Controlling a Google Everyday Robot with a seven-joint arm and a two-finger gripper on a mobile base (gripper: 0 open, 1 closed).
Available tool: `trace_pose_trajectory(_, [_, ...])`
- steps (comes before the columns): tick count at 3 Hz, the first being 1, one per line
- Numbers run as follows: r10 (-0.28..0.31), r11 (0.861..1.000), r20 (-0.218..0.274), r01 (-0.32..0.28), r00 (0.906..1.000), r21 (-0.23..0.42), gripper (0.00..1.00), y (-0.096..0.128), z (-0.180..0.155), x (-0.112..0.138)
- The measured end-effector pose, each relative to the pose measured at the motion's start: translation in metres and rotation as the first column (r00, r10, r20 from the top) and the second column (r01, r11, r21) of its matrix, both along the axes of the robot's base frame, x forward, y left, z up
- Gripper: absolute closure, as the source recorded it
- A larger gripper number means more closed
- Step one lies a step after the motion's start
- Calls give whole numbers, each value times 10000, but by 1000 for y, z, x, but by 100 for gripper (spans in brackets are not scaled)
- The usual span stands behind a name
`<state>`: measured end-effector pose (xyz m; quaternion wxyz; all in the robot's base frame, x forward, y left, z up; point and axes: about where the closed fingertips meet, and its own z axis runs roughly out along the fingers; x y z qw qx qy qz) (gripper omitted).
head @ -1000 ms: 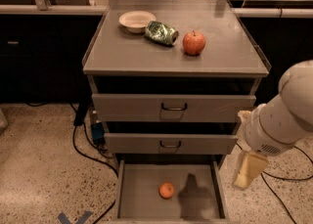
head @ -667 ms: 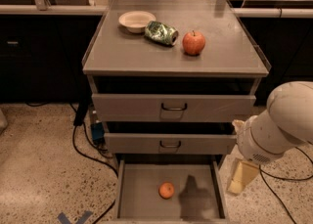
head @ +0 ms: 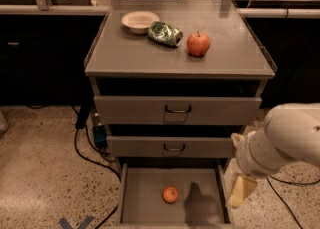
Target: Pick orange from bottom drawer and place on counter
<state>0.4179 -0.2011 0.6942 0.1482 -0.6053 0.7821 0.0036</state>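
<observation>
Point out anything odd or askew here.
The green can lies tipped on its side on the counter, between bowl and apple. Nothing else stands out; the gripper hangs right of the bottom drawer.

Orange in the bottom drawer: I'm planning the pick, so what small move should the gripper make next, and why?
Probably shift the gripper left over the open bottom drawer until it is above the orange. The gripper hangs by the drawer's right edge, well to the right of the orange. The orange lies alone on the drawer floor, not yet gripped.
</observation>
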Motion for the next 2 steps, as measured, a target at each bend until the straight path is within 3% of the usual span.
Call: trace_pose_trajectory(2, [576,9981,-241,-571,9980,223,0,15,-103,4])
